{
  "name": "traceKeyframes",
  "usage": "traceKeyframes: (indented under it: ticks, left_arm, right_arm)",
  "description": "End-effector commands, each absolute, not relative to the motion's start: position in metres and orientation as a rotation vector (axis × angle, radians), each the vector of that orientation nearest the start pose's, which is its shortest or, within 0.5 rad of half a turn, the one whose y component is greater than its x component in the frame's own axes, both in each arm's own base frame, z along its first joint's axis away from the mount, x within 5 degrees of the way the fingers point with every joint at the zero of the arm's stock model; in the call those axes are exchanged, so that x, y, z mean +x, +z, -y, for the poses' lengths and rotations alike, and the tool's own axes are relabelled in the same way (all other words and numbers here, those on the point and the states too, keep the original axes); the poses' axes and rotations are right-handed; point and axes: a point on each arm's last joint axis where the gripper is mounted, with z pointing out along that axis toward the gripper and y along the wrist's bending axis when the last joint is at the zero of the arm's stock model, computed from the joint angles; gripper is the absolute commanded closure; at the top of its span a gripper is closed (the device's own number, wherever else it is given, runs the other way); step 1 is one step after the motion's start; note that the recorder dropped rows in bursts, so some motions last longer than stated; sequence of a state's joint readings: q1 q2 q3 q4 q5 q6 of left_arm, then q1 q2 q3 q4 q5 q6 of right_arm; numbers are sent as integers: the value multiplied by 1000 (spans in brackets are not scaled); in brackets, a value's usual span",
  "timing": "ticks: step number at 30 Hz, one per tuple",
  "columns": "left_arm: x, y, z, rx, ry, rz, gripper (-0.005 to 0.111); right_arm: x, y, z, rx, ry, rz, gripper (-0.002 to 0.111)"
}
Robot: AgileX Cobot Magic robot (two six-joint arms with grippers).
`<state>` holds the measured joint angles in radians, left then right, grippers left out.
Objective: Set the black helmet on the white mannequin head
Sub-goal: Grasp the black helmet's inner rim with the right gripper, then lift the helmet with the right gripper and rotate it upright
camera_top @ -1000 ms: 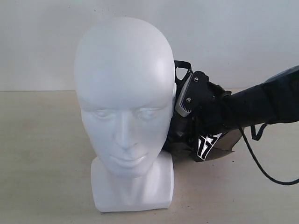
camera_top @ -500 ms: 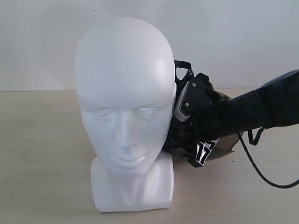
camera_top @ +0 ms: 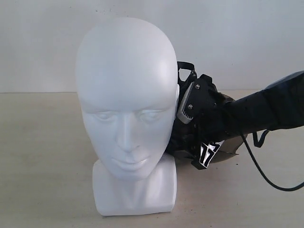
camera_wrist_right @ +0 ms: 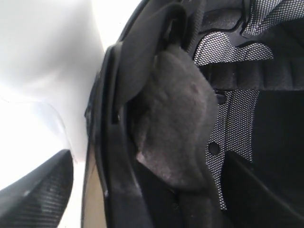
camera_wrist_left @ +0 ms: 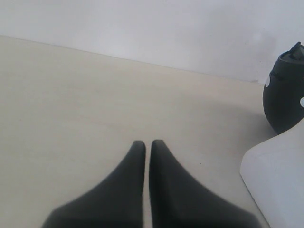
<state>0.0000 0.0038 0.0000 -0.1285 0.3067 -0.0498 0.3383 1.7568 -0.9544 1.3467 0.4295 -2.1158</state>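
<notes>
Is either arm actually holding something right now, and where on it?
Nothing is gripped yet. The right tool stands open astride the padded rim of the black helmet; the left tool is shut and empty.

A pale beige, matte tabletop (camera_top: 42, 156) carries two things. A glossy white plastic mannequin head (camera_top: 126, 95) stands upright on its squared base. A matte black helmet (camera_top: 178, 142) rests on the surface just behind it, toward the right of the exterior view.
</notes>
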Motion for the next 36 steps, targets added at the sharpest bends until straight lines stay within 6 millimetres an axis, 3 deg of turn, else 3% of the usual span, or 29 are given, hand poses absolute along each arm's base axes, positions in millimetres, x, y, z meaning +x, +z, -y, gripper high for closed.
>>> traceKeyframes:
  ticks: [1,8,12,20,23,29,36]
  left_arm:
    - [54,186,4,-126,-163,-1787,102]
    - [54,186,4,-126,-163,-1787,102]
    - [54,186,4,-126,-163,-1787,102]
    - [54,186,4,-126,-163,-1787,102]
    - [54,186,4,-126,-163,-1787,102]
    - [54,186,4,-126,-163,-1787,102]
    - [54,186,4,-126,-163,-1787,102]
  right_arm:
    - [319,186,-153,-1396,276,-1838,29]
    - [319,186,-153,-1388,285,-1848,30]
    - [319,185,-152,-1387,276,-1851,44]
    - [319,185,-152,-1376,276,-1860,47]
    - [320,185,-151,-1348,278,-1887,60]
    - [318,181,-147,-1253,302,-2029,108]
    - [317,181,-135,-1237,236,-2129,108]
